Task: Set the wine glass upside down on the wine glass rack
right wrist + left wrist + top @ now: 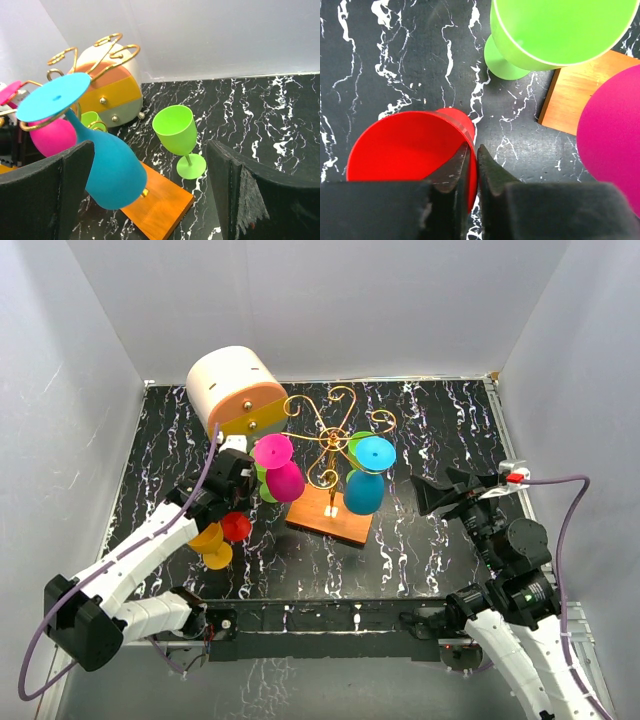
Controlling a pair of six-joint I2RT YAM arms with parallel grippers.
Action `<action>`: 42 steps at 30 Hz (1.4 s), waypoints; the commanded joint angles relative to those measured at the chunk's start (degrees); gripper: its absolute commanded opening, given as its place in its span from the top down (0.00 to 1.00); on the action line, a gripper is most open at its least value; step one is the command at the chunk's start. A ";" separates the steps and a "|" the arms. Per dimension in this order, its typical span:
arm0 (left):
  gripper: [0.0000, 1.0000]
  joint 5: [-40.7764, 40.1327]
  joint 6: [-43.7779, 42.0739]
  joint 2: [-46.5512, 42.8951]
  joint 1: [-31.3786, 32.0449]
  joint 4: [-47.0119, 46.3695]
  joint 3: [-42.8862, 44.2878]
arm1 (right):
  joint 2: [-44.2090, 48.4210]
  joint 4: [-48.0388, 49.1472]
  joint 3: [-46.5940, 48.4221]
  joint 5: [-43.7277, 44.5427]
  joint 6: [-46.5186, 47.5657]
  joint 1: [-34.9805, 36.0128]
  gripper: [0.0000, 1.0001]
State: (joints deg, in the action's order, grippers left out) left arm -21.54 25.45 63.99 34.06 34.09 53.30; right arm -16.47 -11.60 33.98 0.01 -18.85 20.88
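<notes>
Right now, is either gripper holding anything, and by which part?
The left gripper pinches the red wine glass by the rim of its bowl, one finger inside, one outside. The right gripper is open and holds nothing.

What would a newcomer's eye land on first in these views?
The gold wire rack at the centre of the table, with a magenta wine glass and a teal wine glass hanging upside down from its arms. Next, the left end effector pinching the rim of a red wine glass just left of the rack, and the cream-and-orange drum-shaped box at the back left.
</notes>
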 commanded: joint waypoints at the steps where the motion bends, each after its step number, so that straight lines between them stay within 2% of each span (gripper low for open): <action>1: 1.00 -2.87 -3.00 -0.66 -0.49 1.44 2.58 | 0.08 -0.15 4.53 1.06 -2.48 0.11 0.08; 10: 1.00 -9.32 -6.96 -4.23 -0.49 6.14 12.63 | -1.40 -1.06 8.13 3.56 -6.24 0.03 0.09; 16: 1.00 -17.22 -5.78 -6.61 -0.49 12.79 26.23 | -3.77 -1.54 13.01 3.93 -11.96 0.10 0.11; 20: 1.00 -18.80 -5.98 -8.72 -0.49 13.73 35.74 | -4.88 1.02 14.91 2.68 -15.92 0.05 0.11; 24: 1.00 -12.61 -5.03 -9.68 -0.45 11.98 45.72 | -6.18 3.81 16.22 0.07 -19.15 0.07 0.11; 28: 1.00 -4.62 -3.15 -10.22 -0.49 6.09 50.94 | -7.94 6.89 17.67 -2.10 -23.18 0.06 0.11; 33: 1.00 6.71 0.65 -9.43 -0.49 -5.62 51.16 | -11.05 13.25 18.93 -8.90 -28.52 0.04 0.10; 38: 1.00 20.81 5.78 -5.08 -0.47 -14.54 51.88 | -15.90 17.05 20.30 -19.88 -29.69 0.03 0.09; 42: 1.00 26.77 9.00 -3.00 -0.49 -19.23 51.47 | -16.25 22.05 18.85 -22.17 -32.01 0.03 0.10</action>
State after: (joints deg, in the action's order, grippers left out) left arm -5.93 29.98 58.83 33.85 23.20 104.68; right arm -32.67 2.09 52.03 -16.38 -47.31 20.88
